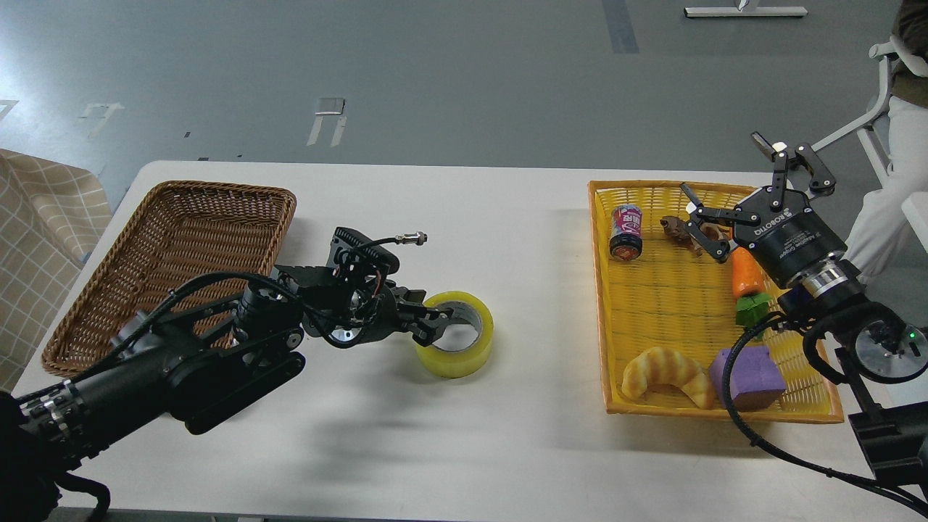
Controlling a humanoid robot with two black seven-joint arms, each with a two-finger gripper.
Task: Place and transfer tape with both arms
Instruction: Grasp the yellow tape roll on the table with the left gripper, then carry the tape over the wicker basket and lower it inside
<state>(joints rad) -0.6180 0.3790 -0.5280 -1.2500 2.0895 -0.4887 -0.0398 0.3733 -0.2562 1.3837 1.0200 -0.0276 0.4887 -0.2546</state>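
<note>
On the white counter (507,449) the tape (455,345) lies flat near the middle, the left pincer (435,325) still part open around its left wall. The yellow basket (656,304) holds croissant (667,374), purple block (747,377), carrot (747,275) and can (627,232); the right pincer (732,199) hangs spread wide above it. The brown basket (174,254) stands left.

Single head view: white table (507,217) seen from above, looking forward and down, at close range; grey floor (435,72) visible beyond the far edge.
</note>
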